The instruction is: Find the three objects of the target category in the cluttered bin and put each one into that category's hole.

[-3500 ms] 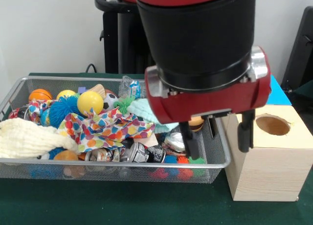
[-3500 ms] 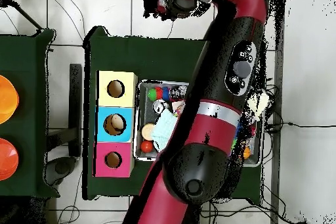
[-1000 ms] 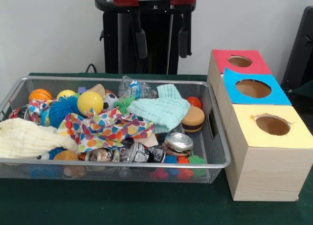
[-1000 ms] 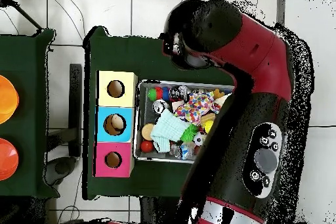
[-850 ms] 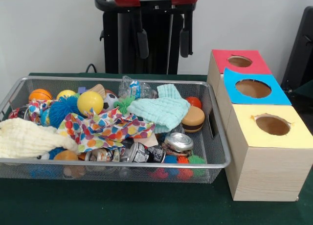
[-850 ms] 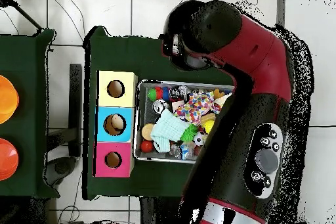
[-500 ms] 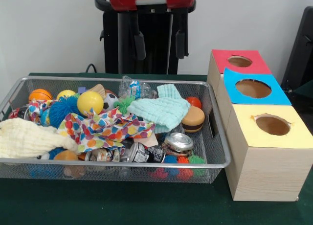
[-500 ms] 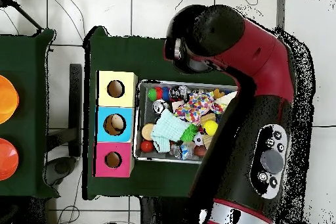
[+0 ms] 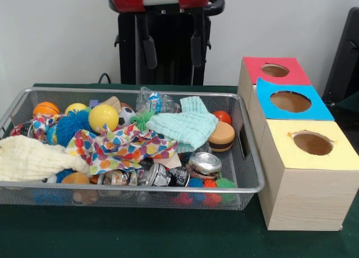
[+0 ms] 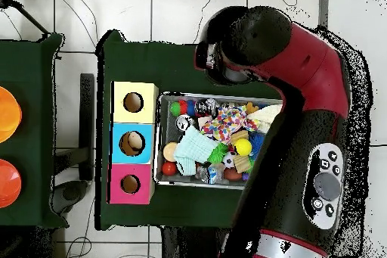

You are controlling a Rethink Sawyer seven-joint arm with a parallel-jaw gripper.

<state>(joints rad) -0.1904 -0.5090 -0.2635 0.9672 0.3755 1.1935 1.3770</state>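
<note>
Drifting sideways above the bin (image 9: 247, 157), the gripper (image 9: 170, 49) is hanging empty with fingers apart, so a new search is probably beginning.

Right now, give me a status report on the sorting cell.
Tool raised above bin, open, empty. Bin crowded; mint cloth drapes over toys. Three box holes unobstructed.

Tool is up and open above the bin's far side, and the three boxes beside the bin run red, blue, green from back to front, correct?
Not quite: the front view shows the nearest box is yellow, not green. Red box and blue box are as you say, and the tool hangs open above the bin.
</note>
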